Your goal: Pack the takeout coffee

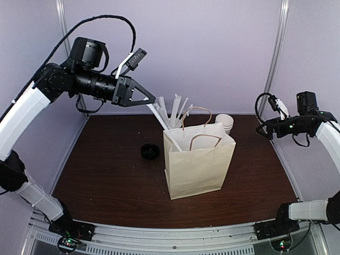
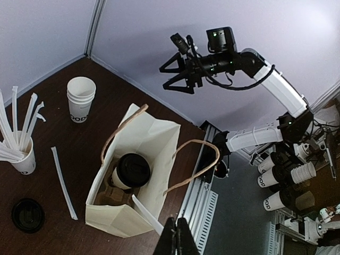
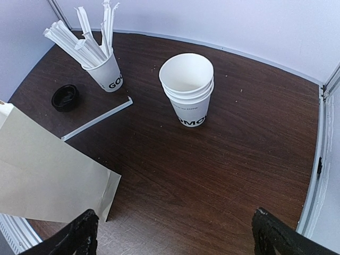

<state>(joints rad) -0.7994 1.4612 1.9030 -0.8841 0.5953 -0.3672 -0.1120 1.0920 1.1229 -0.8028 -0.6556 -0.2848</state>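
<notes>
The takeout coffee (image 2: 132, 171), a white cup with a black lid, stands in a cardboard carrier inside the open paper bag (image 2: 154, 141). From above, the bag (image 1: 196, 164) stands mid-table and hides the cup. My left gripper (image 2: 176, 220) hangs high above the bag's left side (image 1: 152, 100), shut on a white wrapped straw (image 2: 146, 211). The straw's far end reaches down into the bag beside the cup. My right gripper (image 3: 178, 234) is open and empty. It hovers at the right of the table (image 1: 264, 129), away from the bag.
A stack of lidless white cups (image 3: 187, 87) stands behind the bag. A cup full of white straws (image 3: 103, 71) stands at the back. A loose black lid (image 1: 150, 151) lies left of the bag, and a loose wrapped straw (image 3: 95, 119) lies behind the bag.
</notes>
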